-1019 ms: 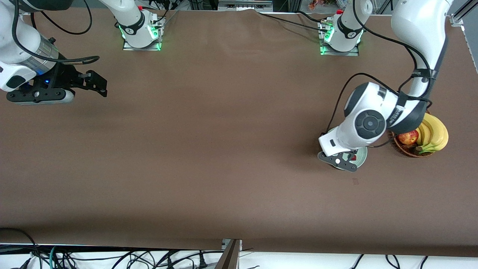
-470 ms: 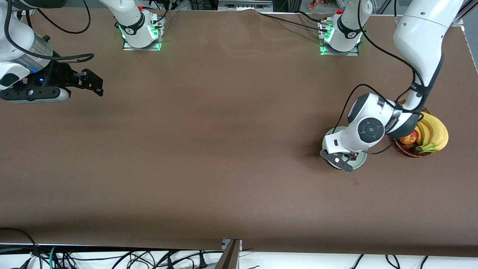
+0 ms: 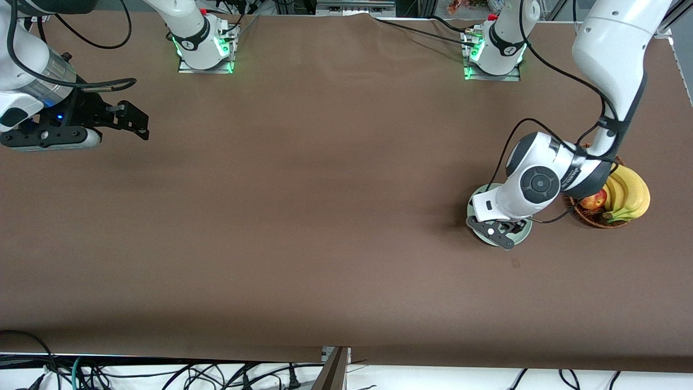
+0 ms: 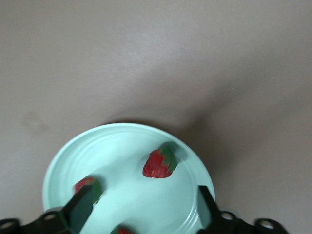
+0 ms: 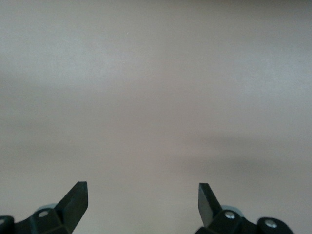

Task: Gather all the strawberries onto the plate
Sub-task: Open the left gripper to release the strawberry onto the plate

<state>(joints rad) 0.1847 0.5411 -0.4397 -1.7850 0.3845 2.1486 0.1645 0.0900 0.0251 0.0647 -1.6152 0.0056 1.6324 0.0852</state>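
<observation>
In the left wrist view the pale mint-green plate (image 4: pixel 63 161) holds three strawberries: one whole (image 4: pixel 159 164), one partly covered by a finger (image 4: pixel 86 184), one cut off at the frame's edge (image 4: pixel 120 230). My left gripper (image 4: pixel 145 192) hangs open just over the plate, holding nothing. In the front view the left gripper (image 3: pixel 501 226) and wrist cover most of the plate (image 3: pixel 473 197) and hide the strawberries. My right gripper (image 3: pixel 132 119) waits open over bare table at the right arm's end, its fingers (image 5: pixel 78 195) with nothing between them.
A brown wicker basket (image 3: pixel 590 219) with a red apple (image 3: pixel 593 201) and bananas (image 3: pixel 629 192) stands beside the plate, toward the left arm's end. The left arm's forearm reaches over the basket. Cables lie along the table's edge nearest the front camera.
The left gripper has opened over the plate and let go of a strawberry, which now lies in the plate. The right arm drew back slightly, then stayed still.
</observation>
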